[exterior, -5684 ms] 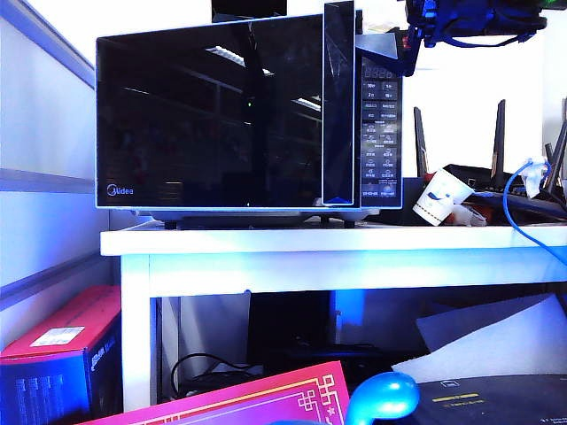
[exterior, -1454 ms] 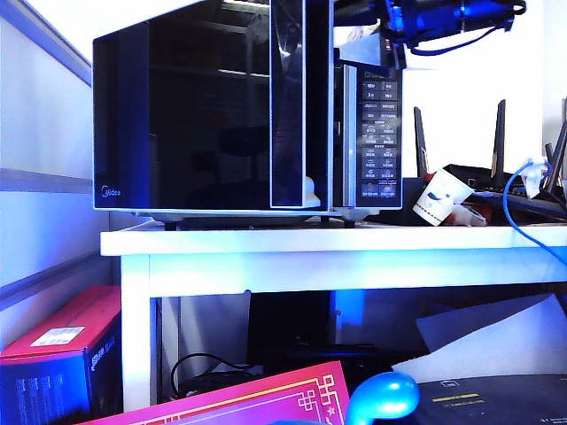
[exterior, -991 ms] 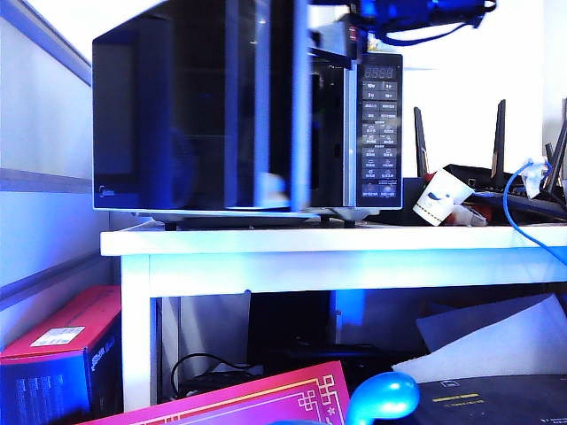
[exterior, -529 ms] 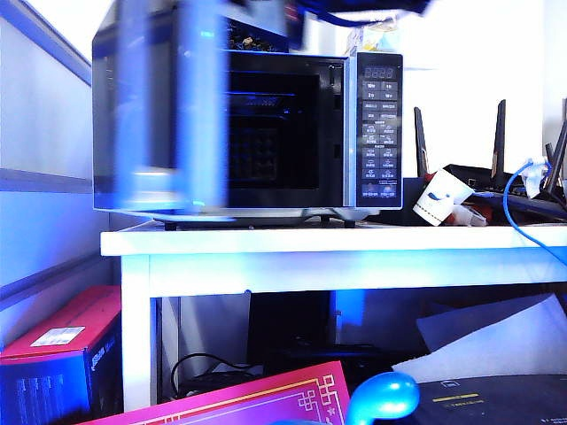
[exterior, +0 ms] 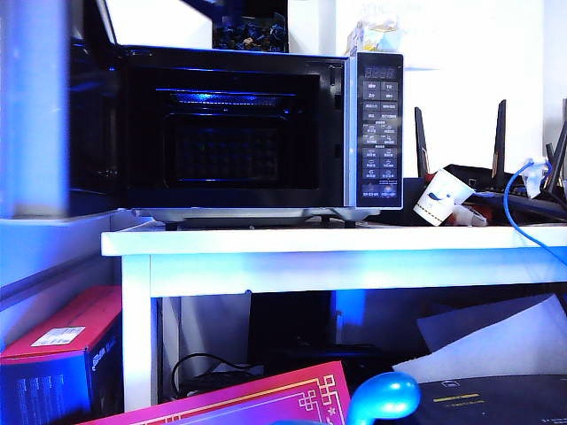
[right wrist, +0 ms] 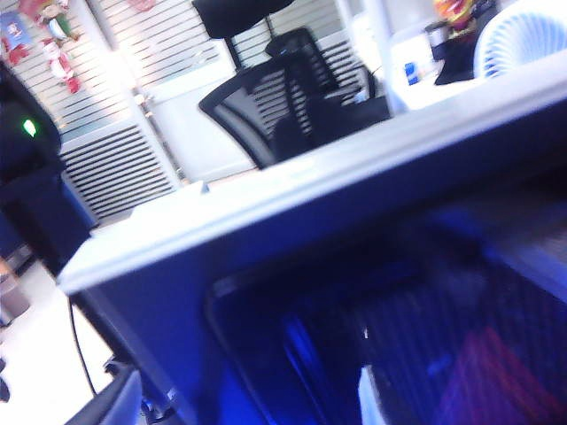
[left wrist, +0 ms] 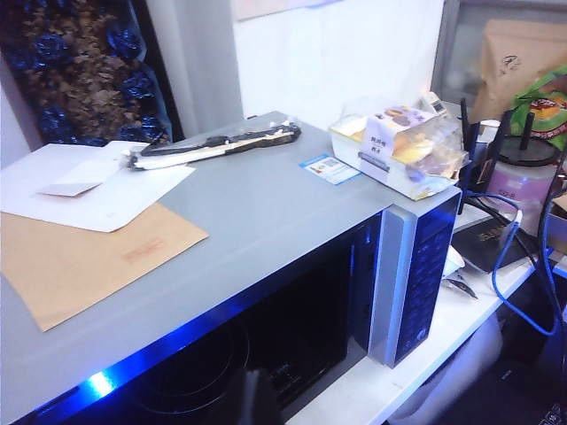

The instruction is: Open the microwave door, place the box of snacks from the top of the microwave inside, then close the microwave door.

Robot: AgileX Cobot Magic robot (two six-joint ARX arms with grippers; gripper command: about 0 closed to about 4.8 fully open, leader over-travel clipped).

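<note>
A: Door state?

B: The door (exterior: pixel 35 106) stands wide open, swung out to the left edge of the exterior view and blurred there. The microwave (exterior: pixel 332 133) cavity is fully exposed, with a blue glint along its upper inside.

A: Snack box?

B: It sits on top of the microwave, at the right end above the button panel (exterior: pixel 379 133) — snack box (exterior: pixel 376 35). The left wrist view gives it better: snack box (left wrist: pixel 399 150) lies flat near the corner, with a small blue card (left wrist: pixel 330 168) just beside it.

A: Anything else up there?

B: White papers (left wrist: pixel 89 181), a brown envelope (left wrist: pixel 80 261) and a long dark-and-white item (left wrist: pixel 217 142), all well apart from the box. A black box (exterior: pixel 250 34) of dark-blue pieces stands at the back.

A: Left gripper?

B: Only its dark fingertips show, at the bottom edge of the left wrist view. Its camera looks down over the microwave top from above the front edge. The jaws are shut, with nothing between them.

A: Right gripper?

B: Its camera is hard up against the door (right wrist: pixel 354 292) — dark glass, pale rim, heavy blur. The jaws are partly open.

A: Table?

B: The white table (exterior: pixel 337 241) carries the microwave, with a paper cup (exterior: pixel 440 197) tipped over to its right.
</note>
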